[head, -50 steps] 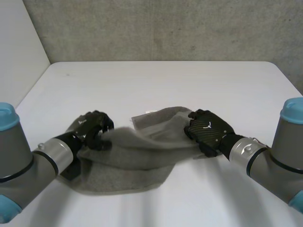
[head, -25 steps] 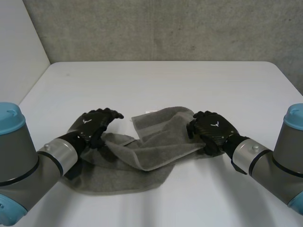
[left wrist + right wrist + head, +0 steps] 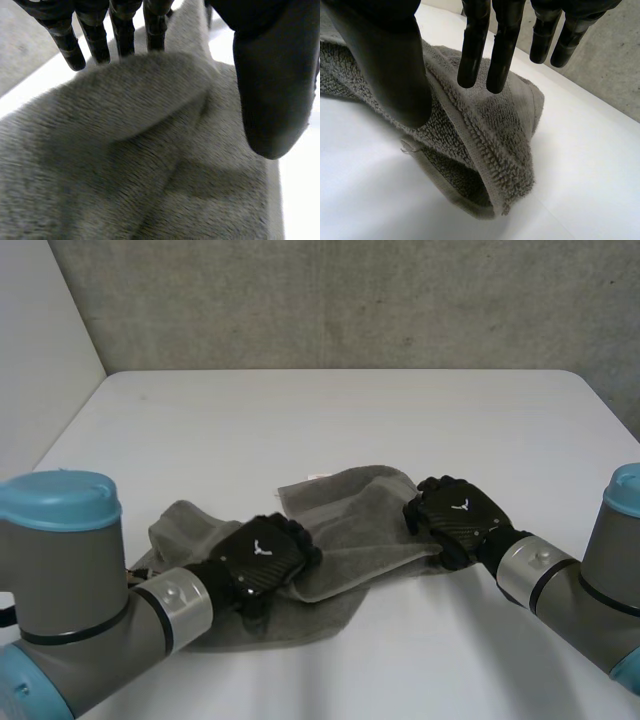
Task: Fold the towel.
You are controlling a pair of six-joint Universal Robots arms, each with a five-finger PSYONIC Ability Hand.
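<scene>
One grey terry towel (image 3: pixel 350 515) lies crumpled in loose, soft folds on the near half of the smooth white table (image 3: pixel 330 415), with two black hands on it. Nearest, the left hand (image 3: pixel 262 562) rests on the towel's middle, its straight fingers (image 3: pixel 122 35) and thumb spread apart over a raised fold and gripping nothing. Slightly farther, the right hand (image 3: pixel 455 518) sits at the towel's right end, its fingers (image 3: pixel 475 45) straight and apart above a doubled, hemmed edge. Beyond stands one rough concrete wall (image 3: pixel 350 300).

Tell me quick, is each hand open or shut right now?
Left hand: open, over the middle of the towel.
Right hand: open, over the towel's right end.
</scene>
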